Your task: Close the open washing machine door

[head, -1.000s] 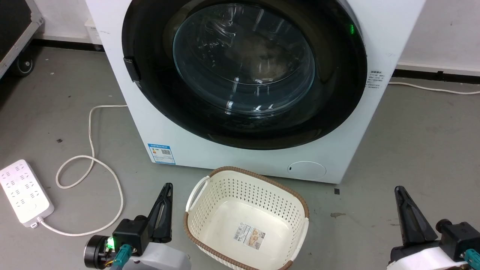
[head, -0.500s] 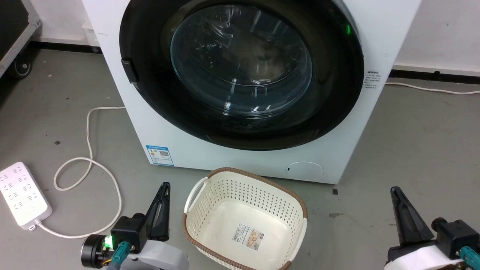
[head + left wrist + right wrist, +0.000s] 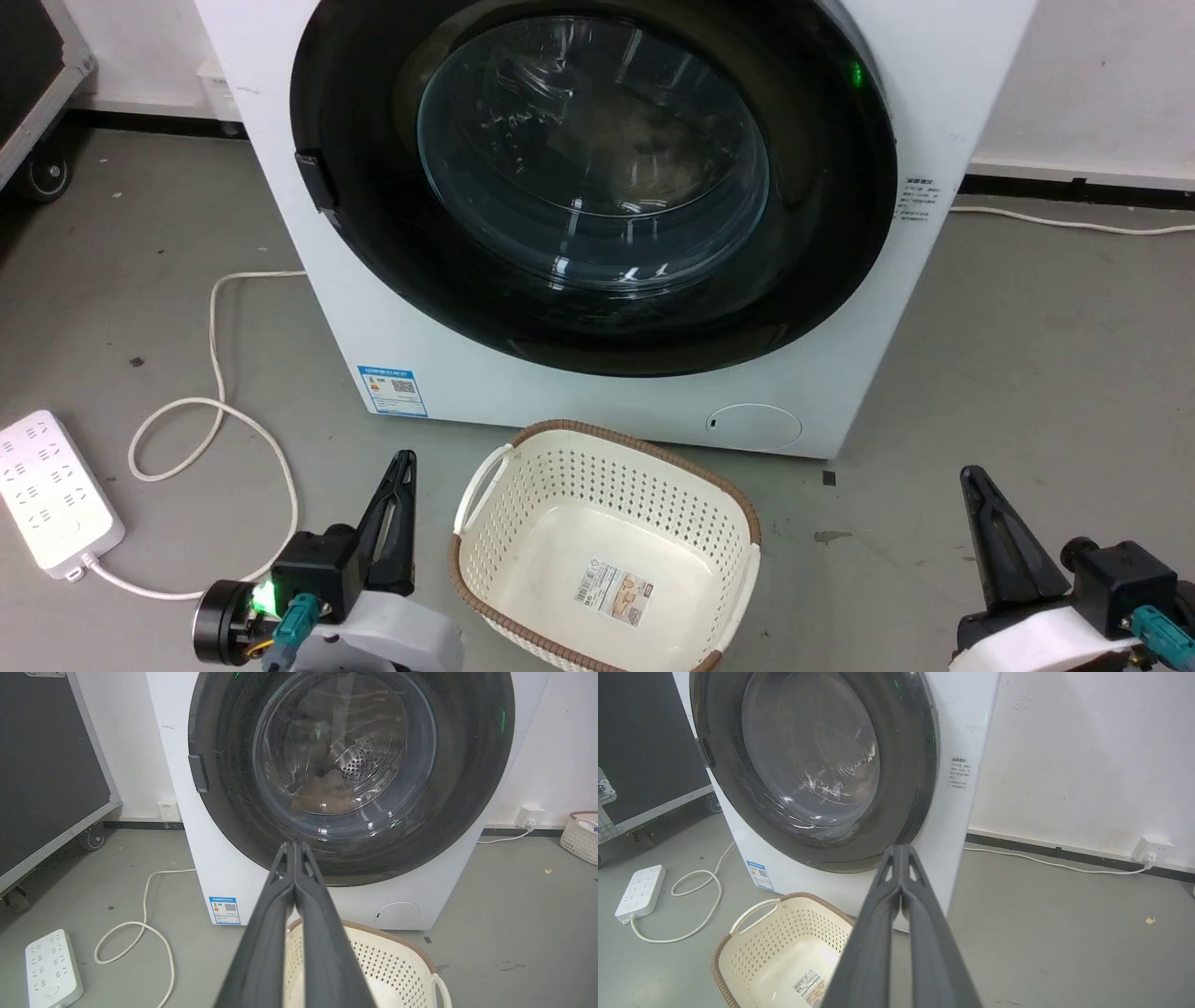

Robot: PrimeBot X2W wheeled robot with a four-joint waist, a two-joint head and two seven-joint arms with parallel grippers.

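Head view: the upper frame edge cuts off the top of the white boxy front-loading washing machine [image 3: 560, 401] and the upper rim of its large round glossy black door [image 3: 593, 177]. The door sits upper centre, lying flat against the white front. Whether it is latched, I cannot tell. Glare on the bulging glass blurs the contents; a brownish mass shows behind it, but what it is I cannot tell.

Left wrist view: the steel perforated drum wall [image 3: 369, 765] reads clearly through the glass. This view also takes in a black wheeled case [image 3: 46, 765] at upper left and a wall socket [image 3: 530, 814] at right.

Left pincer [image 3: 403, 459], lower left, fingers pressed together, holding nothing; tips meet in its wrist view [image 3: 294, 845]. Right pincer [image 3: 969, 474], lower right, likewise pressed together and empty [image 3: 901, 847]; its arm is cut off by the frame corner.

Cream perforated plastic basket with brown rim [image 3: 597, 431] stands on the floor just before the machine, near side cropped. White power strip [image 3: 47, 490], lower left, partly cut off.
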